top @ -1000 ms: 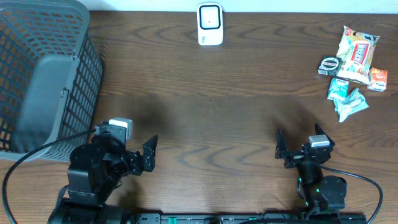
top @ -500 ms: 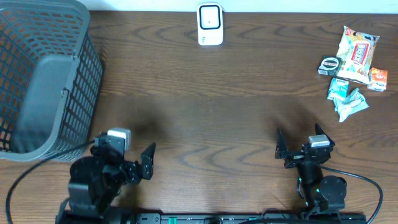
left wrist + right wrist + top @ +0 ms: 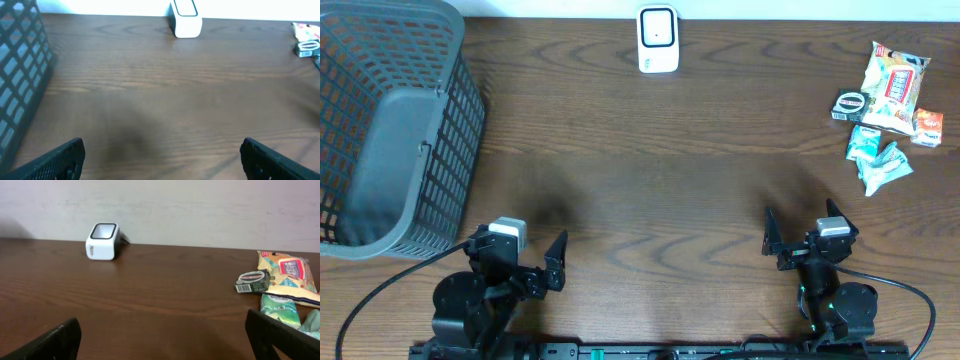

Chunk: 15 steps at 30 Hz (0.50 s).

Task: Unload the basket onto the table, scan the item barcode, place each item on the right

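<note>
Facing table's far edge, scanner

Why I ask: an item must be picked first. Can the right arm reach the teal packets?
Probably yes: the right gripper is open and bare table lies between it and the teal packets.

Left claw spread wide, right claw spread wide, empty

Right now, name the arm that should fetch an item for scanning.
Right. The snacks lie on its side, ahead of the open right end effector; the left end effector sits across, near the basket.
</note>
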Each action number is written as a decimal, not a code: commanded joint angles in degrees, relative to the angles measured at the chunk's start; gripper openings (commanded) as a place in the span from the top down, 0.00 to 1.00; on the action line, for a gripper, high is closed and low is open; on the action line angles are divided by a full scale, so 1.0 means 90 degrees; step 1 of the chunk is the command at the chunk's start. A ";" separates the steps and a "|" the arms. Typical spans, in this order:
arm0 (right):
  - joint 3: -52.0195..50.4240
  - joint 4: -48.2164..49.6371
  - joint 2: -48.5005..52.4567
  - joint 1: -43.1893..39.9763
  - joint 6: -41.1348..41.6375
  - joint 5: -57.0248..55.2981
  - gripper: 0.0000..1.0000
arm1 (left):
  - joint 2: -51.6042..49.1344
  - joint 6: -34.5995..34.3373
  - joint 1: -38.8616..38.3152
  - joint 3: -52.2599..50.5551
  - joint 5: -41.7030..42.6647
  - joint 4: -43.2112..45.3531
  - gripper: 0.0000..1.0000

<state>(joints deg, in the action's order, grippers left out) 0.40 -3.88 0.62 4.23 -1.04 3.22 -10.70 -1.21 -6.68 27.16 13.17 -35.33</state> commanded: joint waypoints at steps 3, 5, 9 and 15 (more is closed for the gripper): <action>-0.0007 -0.0024 -0.0034 -0.0056 0.0036 0.0036 0.01 | 0.0568 0.0109 0.0211 -0.0622 -0.0063 0.0704 0.02; -0.0007 -0.0024 -0.0034 -0.0056 0.0036 0.0036 0.01 | 0.0753 0.0109 0.0267 -0.0814 -0.0063 0.0952 0.02; -0.0007 -0.0024 -0.0034 -0.0056 0.0036 0.0036 0.01 | 0.1042 0.0109 0.0418 -0.1149 -0.0063 0.1418 0.02; -0.0007 -0.0024 -0.0034 -0.0056 0.0036 0.0036 0.01 | 0.1178 0.0112 0.0619 -0.1460 -0.0085 0.2113 0.02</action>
<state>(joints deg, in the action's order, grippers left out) 0.40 -3.88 0.62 4.23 -1.04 3.22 -0.95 -1.21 -2.15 15.18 13.13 -18.61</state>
